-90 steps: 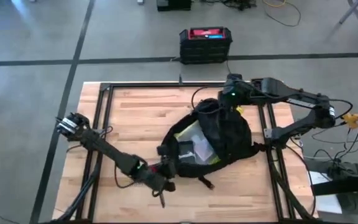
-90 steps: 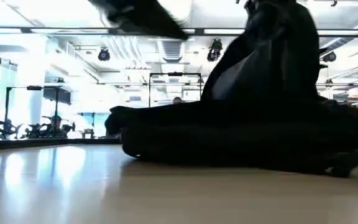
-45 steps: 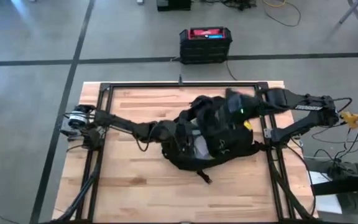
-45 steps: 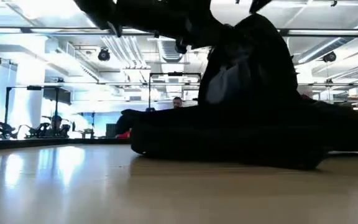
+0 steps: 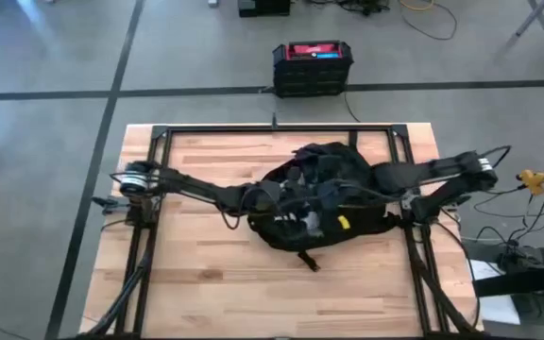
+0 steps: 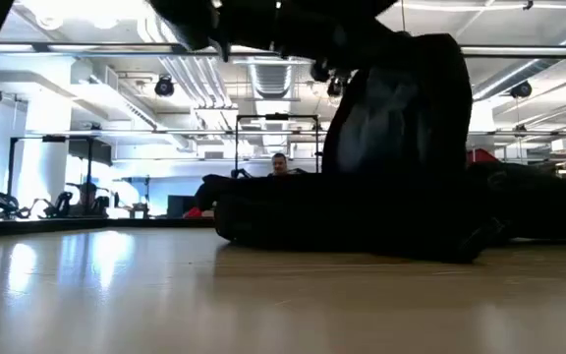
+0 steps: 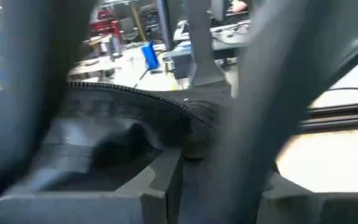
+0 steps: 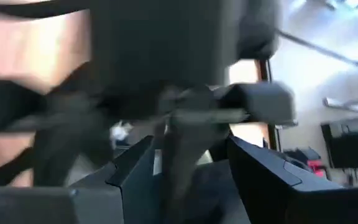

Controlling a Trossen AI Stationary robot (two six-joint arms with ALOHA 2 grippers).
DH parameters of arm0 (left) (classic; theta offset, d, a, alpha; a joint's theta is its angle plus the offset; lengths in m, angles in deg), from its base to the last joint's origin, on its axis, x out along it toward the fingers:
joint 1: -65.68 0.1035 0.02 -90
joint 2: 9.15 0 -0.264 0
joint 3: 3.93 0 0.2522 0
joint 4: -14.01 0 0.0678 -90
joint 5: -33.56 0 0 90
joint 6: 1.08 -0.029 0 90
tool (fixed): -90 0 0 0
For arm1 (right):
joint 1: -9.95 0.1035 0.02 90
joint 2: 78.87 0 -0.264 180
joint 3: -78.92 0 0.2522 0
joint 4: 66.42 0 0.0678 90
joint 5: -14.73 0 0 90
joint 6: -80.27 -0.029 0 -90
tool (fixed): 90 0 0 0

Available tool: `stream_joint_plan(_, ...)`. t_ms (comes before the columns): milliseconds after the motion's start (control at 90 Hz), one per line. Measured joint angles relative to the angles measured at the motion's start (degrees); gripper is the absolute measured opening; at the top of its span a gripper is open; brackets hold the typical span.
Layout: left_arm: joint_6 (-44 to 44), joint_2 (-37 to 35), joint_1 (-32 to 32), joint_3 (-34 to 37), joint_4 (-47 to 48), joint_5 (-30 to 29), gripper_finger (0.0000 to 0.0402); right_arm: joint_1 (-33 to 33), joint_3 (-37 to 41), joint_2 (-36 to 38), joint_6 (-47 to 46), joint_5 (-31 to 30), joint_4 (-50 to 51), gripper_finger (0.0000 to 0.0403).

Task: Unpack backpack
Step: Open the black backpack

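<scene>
Risk: pincers colliding, snagging straps.
Left pincer point(image 5: 286, 194) and right pincer point(image 5: 333, 194) crowded over backpack point(image 5: 324, 175); grip states impossible to tell.

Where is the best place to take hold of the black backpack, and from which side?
Probably the bunched upper fabric of the soft black fabric backpack, taken from above: it lies flat on the wooden table, and that part stands highest. Both hands are already over it.

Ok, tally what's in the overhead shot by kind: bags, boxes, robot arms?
Backpack: 1, on the table
Black box with red top: 1, on the floor
Robot arms: 2, left tool and right tool both at the backpack
Total: 4
</scene>
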Motion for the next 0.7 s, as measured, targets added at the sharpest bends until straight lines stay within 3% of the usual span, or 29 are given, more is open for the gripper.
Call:
stream_joint_plan(289,-0.95,3.38,-0.31,-3.90,4.51,-0.53,0.0079,-5.77,2.86,1.46,-4.00,8.10,8.84,0.0172)
stream_joint_plan(700,-0.84,2.68,-1.31,-1.78,4.58,0.78,0.0079,-5.50,14.33,13.39,-6.73,4.12,9.93,0.0164)
